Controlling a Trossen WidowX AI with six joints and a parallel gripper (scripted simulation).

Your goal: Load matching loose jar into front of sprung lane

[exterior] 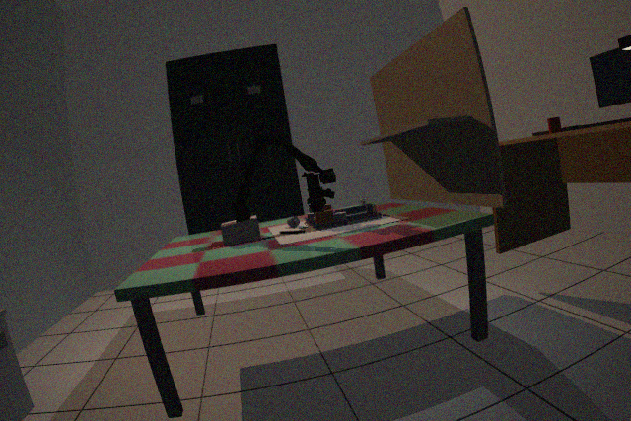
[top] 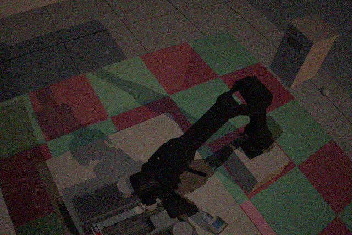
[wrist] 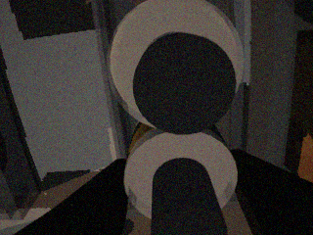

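Observation:
My gripper [wrist: 178, 164] [top: 169, 206] [exterior: 316, 206] points down at the front of the rack, shut on a jar with a pale round lid [wrist: 137, 171]. A dark part of the gripper covers the middle of this lid. The jar in the lane [wrist: 178, 17] [top: 150, 207] has a similar pale lid, with a dark round shadow on it, just beyond the held jar. A sliver of amber shows between the two lids; whose body it is I cannot tell. The lids look very close; contact is unclear. The lane floor, front stop, pusher plate and jar bases are hidden.
Another pale-lidded jar [top: 124, 186] stands on one side of this lane, and a further pale lid [top: 182, 229] on the other. A bottle with a blue label [top: 218, 223] lies near the rack's front. A large pale box [top: 268, 164] is near the arm's base.

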